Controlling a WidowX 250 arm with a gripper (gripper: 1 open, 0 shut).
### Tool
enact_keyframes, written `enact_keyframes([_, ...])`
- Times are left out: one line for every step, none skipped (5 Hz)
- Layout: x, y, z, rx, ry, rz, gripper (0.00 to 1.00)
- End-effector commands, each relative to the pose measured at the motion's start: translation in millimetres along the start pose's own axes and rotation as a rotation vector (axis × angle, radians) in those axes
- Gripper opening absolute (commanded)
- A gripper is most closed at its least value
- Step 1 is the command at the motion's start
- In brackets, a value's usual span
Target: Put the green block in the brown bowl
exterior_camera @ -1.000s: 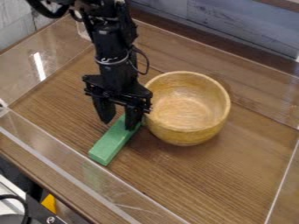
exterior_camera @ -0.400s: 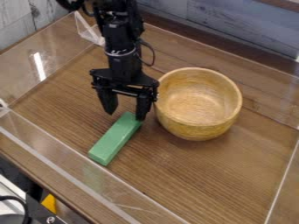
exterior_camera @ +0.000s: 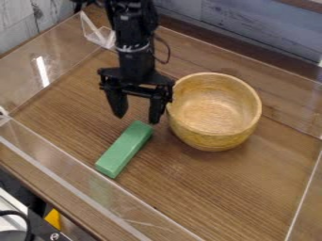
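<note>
The green block [exterior_camera: 123, 151] lies flat on the wooden table, its long axis running from lower left to upper right. My gripper [exterior_camera: 136, 110] hangs just above the block's far end, pointing straight down, open, with nothing between its black fingers [exterior_camera: 117, 105]. The brown bowl [exterior_camera: 216, 111] stands upright to the right of the gripper, close beside it, and shows nothing inside.
Clear plastic walls [exterior_camera: 51, 179] fence the table on the left, front and right. A grey panelled wall [exterior_camera: 251, 24] runs along the back. The black arm [exterior_camera: 132, 33] comes down from the upper left.
The gripper over the block's far end opened wider and lifted slightly. The bowl shifted a little to the right. The block stayed flat on the table.
</note>
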State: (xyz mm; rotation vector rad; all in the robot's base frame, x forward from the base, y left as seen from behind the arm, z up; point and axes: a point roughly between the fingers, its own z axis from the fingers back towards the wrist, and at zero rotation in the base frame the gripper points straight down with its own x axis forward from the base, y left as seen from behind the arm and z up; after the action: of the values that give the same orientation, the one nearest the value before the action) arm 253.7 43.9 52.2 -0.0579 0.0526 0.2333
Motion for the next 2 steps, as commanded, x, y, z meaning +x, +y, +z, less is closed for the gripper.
enact_keyframes([3.7, 8.1, 4.5, 0.002, -0.049, -0.025, 1.00])
enact_keyframes([-0.1, 18.7, -4.6, 0.003, -0.041, -0.035, 1.00])
